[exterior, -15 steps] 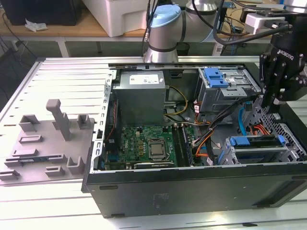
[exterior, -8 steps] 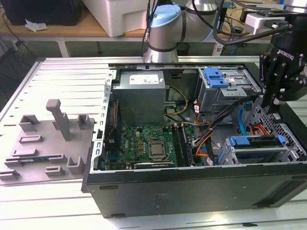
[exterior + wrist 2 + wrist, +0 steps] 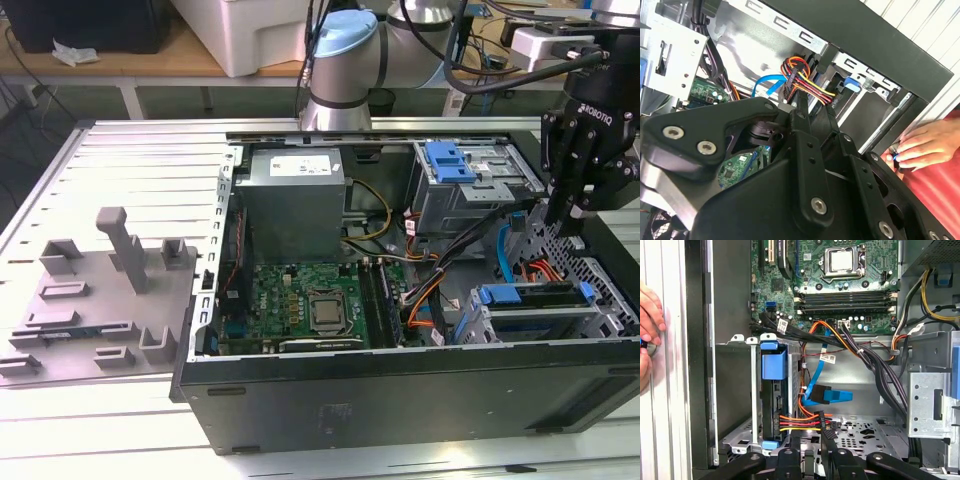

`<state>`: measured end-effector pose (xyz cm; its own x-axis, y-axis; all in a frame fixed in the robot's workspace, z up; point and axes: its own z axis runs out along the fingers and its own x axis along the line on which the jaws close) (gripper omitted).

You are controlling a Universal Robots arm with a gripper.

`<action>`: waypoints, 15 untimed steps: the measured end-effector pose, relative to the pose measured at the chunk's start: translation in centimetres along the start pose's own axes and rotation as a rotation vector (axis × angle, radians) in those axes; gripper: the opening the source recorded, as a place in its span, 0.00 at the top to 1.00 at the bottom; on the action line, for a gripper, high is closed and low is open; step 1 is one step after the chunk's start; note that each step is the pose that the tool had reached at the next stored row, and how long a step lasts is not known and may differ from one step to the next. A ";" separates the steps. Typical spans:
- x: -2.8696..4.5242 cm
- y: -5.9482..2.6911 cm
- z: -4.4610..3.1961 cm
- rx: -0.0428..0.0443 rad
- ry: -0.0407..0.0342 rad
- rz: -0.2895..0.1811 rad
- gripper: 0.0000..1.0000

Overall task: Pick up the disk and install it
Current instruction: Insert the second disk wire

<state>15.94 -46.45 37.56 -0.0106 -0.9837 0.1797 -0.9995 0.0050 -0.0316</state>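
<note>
Black two-fingered claw point(image 3: 583, 215) at 3 o'clock over open black computer case point(image 3: 400, 400), grip state unclear, blue-bracketed silver disk point(image 3: 773, 395) seated in bay, hand point(image 3: 650, 315) beside case.

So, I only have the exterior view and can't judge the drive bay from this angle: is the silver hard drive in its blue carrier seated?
Observer: In the first wrist view, the silver hard drive in its blue plastic carrier stands on edge inside the grey metal bay, close to the robot hand.
Operator: Cables near it?
Observer: A red, yellow and orange wire bundle reaches its end.
Operator: Anyone nearby?
Observer: A person's hand rests beside the case.
</note>
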 end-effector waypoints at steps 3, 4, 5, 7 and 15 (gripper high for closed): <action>-0.18 0.01 -0.04 0.0001 0.0079 0.000 0.69; -1.04 0.26 -0.19 0.0003 0.0219 -0.001 0.69; -1.17 0.58 -0.21 0.0004 0.0283 -0.001 0.69; -1.44 1.17 -0.27 0.0003 0.0345 -0.001 0.69; -3.35 1.75 -0.56 -0.0020 0.1540 -0.006 0.69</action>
<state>14.20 -43.04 37.45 -0.0092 -0.9444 0.3286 -0.9996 0.0000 -0.0282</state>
